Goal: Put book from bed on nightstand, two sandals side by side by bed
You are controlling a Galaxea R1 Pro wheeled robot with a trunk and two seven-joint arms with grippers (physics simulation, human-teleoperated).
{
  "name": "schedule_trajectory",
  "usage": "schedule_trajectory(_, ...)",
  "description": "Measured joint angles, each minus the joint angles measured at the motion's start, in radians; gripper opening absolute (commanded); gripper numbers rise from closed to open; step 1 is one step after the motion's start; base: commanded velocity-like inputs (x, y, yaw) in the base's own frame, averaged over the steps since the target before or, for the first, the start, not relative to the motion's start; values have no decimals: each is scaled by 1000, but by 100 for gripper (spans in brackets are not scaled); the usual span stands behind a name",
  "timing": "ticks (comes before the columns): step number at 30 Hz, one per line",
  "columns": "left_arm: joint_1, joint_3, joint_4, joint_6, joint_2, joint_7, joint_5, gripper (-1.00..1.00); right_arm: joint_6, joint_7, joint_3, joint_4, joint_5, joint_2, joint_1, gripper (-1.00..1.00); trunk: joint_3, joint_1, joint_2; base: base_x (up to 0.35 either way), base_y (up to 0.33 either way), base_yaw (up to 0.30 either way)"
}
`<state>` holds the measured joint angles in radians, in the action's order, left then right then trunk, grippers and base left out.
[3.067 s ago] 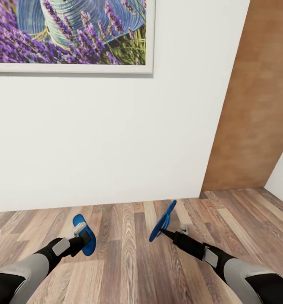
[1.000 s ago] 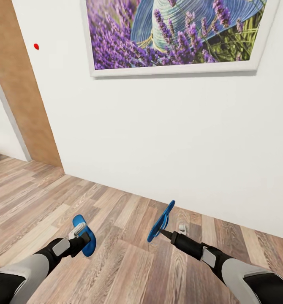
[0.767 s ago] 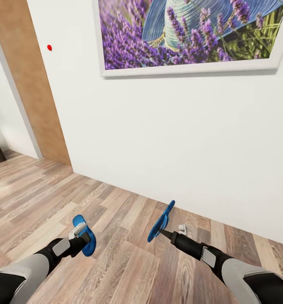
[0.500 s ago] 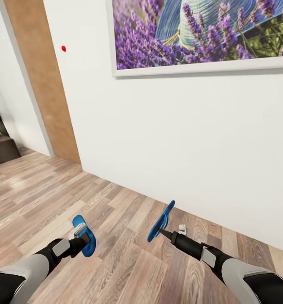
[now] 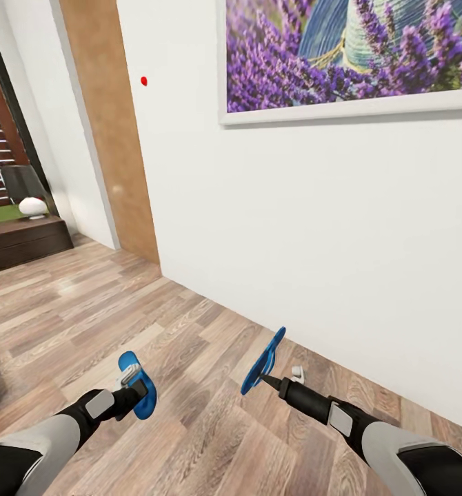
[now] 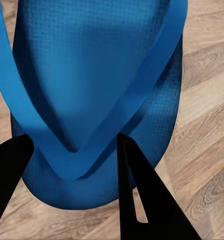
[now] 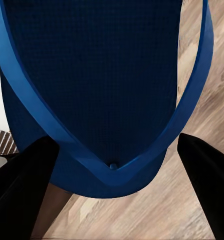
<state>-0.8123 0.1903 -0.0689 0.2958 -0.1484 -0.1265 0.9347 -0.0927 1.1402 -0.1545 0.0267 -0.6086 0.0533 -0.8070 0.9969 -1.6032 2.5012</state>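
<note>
Carrying one bright blue sandal in each arm, the robot is facing a white wall (image 5: 314,227) over a wood-plank floor (image 5: 86,317). The left gripper (image 5: 129,383) is holding the left sandal (image 5: 138,389) low above the planks, its jaws pinching the toe end where the straps meet (image 6: 79,160). The right gripper (image 5: 267,377) is holding the right sandal (image 5: 265,361) tilted up on edge, its jaws closing on that sandal's toe end (image 7: 112,167).

Compared with half a second ago, the whole head view is swinging further left, which is camera motion: the lavender painting (image 5: 355,55) is sliding toward the right edge, and the brown wooden panel (image 5: 110,138) with the red dot (image 5: 144,81) beside it is sitting nearer the middle. At the far left, more is coming into sight: a low dark brown piece of furniture (image 5: 24,241) with a small white rounded object (image 5: 33,206) on it, and a dark-framed window (image 5: 0,158) behind. Both sandals are keeping the same places relative to the arms.
</note>
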Motion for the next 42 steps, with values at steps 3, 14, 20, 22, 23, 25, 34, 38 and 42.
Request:
schedule_trajectory(3, 0, 0, 0, 0, 0, 0, 0, -100, 0, 0, 0, 0, 0, 0, 0, -100, 0, 0, 0, 142, 0, 265)
schedule_trajectory(14, 0, 0, 0, 0, 0, 0, 0, -100, 0, 0, 0, 0, 1, -1, 0, -100, 0, 0, 0, 175, -4, 265)
schedule_trajectory(20, 0, 0, 0, 0, 1, 0, 1, -100, 0, 0, 0, 0, 1, 0, 0, -100, 0, 0, 0, 202, -64, 265)
schedule_trajectory(22, 0, -1, 0, 0, 1, 0, 1, -100, 0, 0, 0, 0, 1, 0, 0, -100, 0, 0, 0, 209, -83, 265)
schedule_trajectory(23, 0, -1, 0, 0, 1, -1, 1, -100, 0, 0, 0, 0, 1, 0, 0, -100, 0, 0, 0, 210, -85, 265)
schedule_trajectory(25, 0, -1, 0, 0, 1, -1, 1, -100, 0, 0, 1, 0, 1, 0, 0, -100, 0, 0, 0, 211, -87, 265)
schedule_trajectory(34, 0, -1, 0, 0, 1, -1, 1, -100, 0, 0, 1, 0, 0, 0, 0, -100, 0, 0, 0, 213, -95, 265)
schedule_trajectory(38, 0, -1, 0, 0, 1, -1, 1, -100, 0, 0, 1, 0, 0, 0, 0, -100, 0, 0, 0, 216, -102, 265)
schedule_trajectory(42, 0, -1, 0, 0, 1, -1, 1, -100, 0, 0, 1, 0, 0, 0, 0, -100, 0, 0, 0, 217, -105, 265)
